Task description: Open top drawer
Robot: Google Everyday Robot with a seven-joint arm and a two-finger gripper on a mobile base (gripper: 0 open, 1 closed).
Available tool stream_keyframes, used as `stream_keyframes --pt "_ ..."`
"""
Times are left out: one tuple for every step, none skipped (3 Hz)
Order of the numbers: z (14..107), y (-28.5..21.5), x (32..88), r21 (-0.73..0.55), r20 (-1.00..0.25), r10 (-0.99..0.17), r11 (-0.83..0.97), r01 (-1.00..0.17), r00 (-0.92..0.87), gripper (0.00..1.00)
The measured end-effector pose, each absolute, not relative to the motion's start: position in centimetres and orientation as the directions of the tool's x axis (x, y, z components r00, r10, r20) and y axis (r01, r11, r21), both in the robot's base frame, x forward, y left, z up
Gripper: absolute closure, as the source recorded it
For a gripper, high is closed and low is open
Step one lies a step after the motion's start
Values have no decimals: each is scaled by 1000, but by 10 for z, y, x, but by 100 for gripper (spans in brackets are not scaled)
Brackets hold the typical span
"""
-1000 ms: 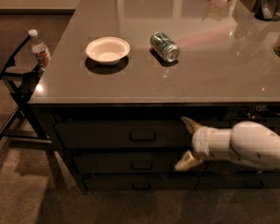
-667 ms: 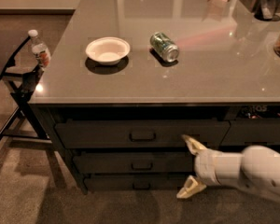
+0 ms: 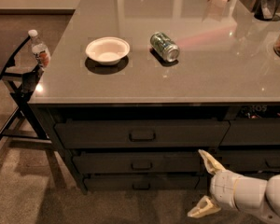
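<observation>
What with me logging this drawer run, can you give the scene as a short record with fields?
top drawer: looks shut
handle: centred on the drawer front, nothing gripping it
claw: open, low and to the right of the handle, in front of the lower drawers
counter: white bowl; green can lying on its side
left of counter: water bottle standing upright

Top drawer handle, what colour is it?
The handle is black, camera view; the open tool sits lower right.
</observation>
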State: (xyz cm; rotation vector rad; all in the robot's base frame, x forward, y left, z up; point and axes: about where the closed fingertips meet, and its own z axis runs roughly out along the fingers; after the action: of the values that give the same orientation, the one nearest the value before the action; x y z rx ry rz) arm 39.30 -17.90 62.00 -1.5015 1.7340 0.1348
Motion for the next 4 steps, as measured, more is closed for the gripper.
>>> stream_keyframes --pt "630 -161 434 -450 -611 -787 254 -857 88 0" --pt "631 -148 440 -451 -611 -784 230 -863 111 0" --pt "631 -148 440 -451 -611 -784 230 -863 111 0" --pt "633 -150 438 -445 -594 -800 239 -863 85 0"
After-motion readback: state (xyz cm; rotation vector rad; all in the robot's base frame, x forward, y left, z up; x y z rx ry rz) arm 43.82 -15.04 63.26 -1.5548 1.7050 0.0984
